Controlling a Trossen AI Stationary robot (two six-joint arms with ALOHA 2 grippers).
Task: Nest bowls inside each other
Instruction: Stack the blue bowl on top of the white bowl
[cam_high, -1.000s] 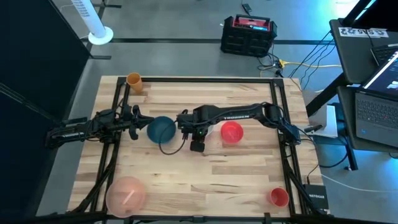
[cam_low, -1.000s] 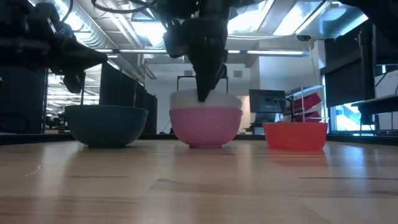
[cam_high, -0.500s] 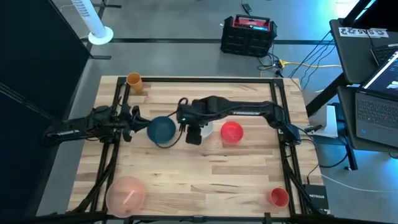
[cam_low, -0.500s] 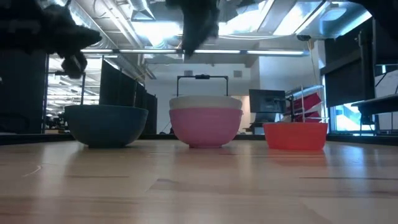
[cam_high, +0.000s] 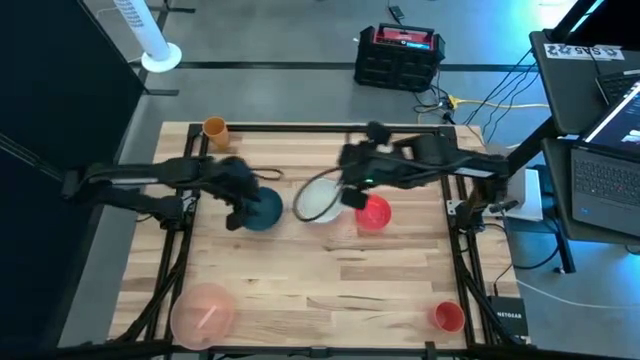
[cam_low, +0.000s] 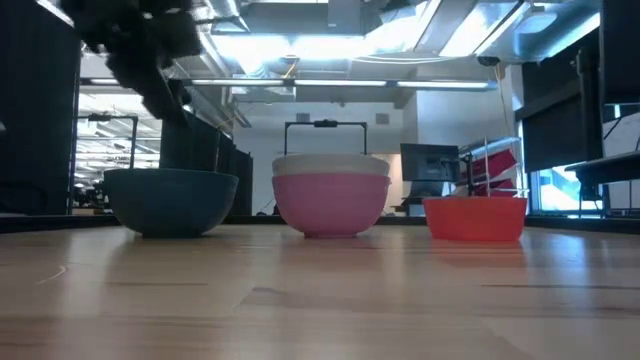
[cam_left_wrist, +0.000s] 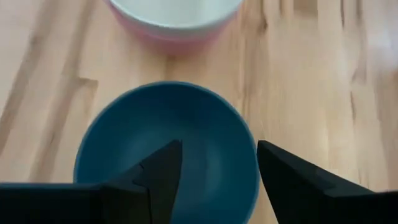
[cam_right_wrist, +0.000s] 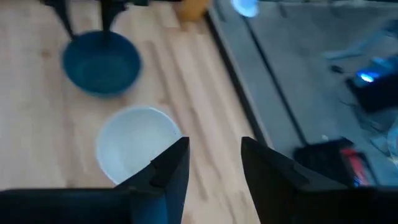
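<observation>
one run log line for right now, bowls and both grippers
white bowl nested in pink bowl | blue bowl empty, left gripper open above it | right gripper open, raised | red bowl apart

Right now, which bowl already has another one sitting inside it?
On the wooden table, three bowls stand in a row across the middle. It is the middle one, the pink bowl, with a white bowl nested in it; the blue bowl and red bowl beside it hold nothing.
</observation>
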